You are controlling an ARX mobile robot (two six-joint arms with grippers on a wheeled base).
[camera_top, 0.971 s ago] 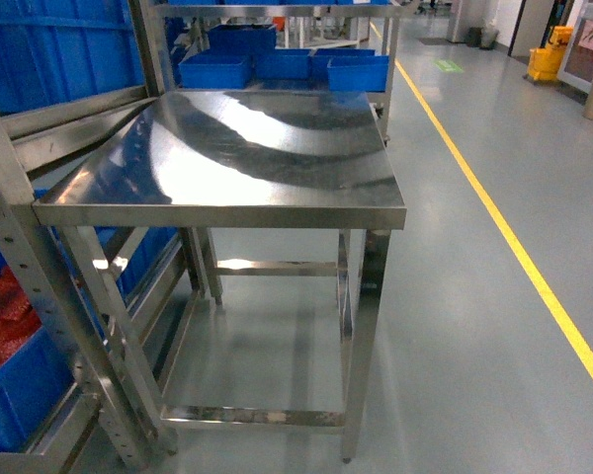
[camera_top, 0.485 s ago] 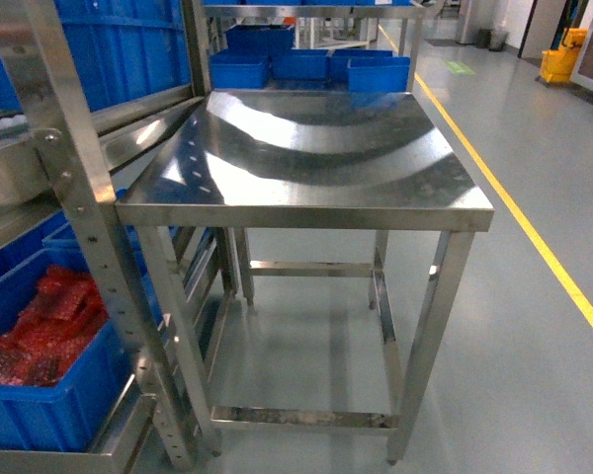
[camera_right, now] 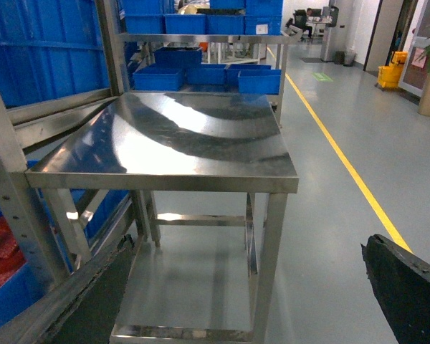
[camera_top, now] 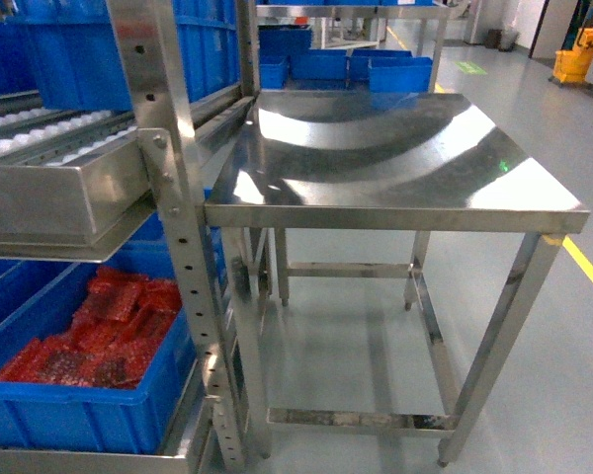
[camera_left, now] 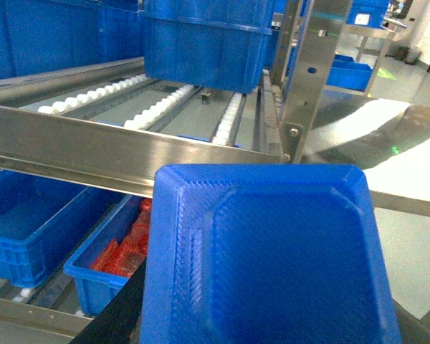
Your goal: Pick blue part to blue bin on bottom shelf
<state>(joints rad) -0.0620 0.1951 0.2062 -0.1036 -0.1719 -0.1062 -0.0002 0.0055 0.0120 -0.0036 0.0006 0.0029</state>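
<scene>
Blue part [camera_left: 269,258] close before left wrist camera, seemingly carried; both fingers' state unclear.

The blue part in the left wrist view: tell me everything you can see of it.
The blue part fills the lower middle of the left wrist view, close to the camera. It looks like moulded plastic with a finely ribbed surface: a flat panel with cut corners and a raised rim around a recessed centre. It tilts back toward the rack. Its lower edge runs out of frame, so whatever holds it is hidden. It does not appear in the other views.
</scene>
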